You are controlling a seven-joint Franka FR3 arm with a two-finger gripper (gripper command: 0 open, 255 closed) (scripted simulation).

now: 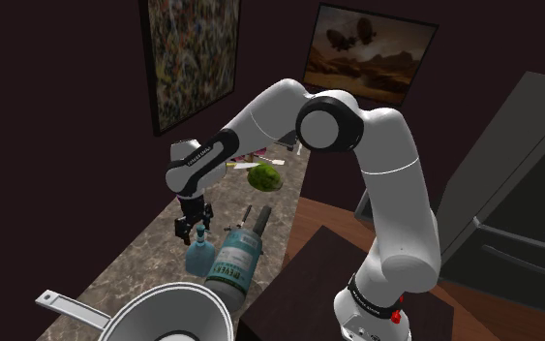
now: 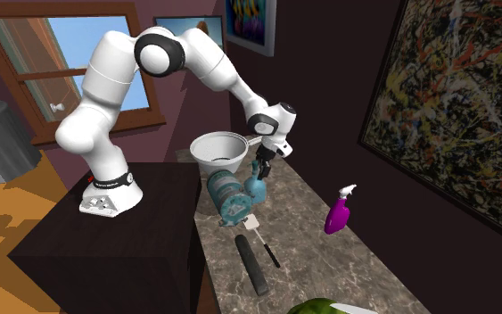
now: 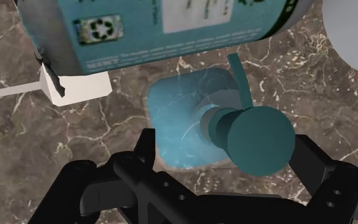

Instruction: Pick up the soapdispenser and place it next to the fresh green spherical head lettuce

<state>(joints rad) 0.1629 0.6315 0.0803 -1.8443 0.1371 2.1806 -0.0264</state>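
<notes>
shoulder view, left to right: grey pan [image 1: 164, 315] with a long handle at the near end of the brown marbled counter [image 1: 135, 257]. just past it stands the teal soap dispenser [image 1: 198, 257], upright. the black gripper [image 1: 192, 232] hangs right above its pump. touching or just beside the dispenser on that view's right is a teal canister [image 1: 236, 260] lying on its side. beyond that lies a dark cylinder [image 1: 258, 219]. the green lettuce [image 1: 263, 177] sits further up the counter, well apart from the dispenser.

wrist view: dispenser body [image 3: 177, 121] seen from above, round pump head [image 3: 260, 140] between the two fingers [image 3: 147, 146]. jaws stand apart, one each side of the pump head. the left one is clear of it; can't tell if the right one touches. not clamped. the canister [image 3: 171, 25] has a pale label with a recycling symbol [image 3: 98, 28] and a white text panel. the lines of print are too small to read, no brand legible. a white block [image 3: 75, 86] lies by the canister's end.

second exterior view, left to right: window [image 2: 70, 62], arm, pan [image 2: 206, 145], canister [image 2: 226, 198], dispenser [image 2: 256, 187] under the gripper [image 2: 262, 165]. a purple spray bottle [image 2: 337, 217] stands near the wall, no writing visible. the lettuce [image 2: 316, 308] is at the bottom edge.
</notes>
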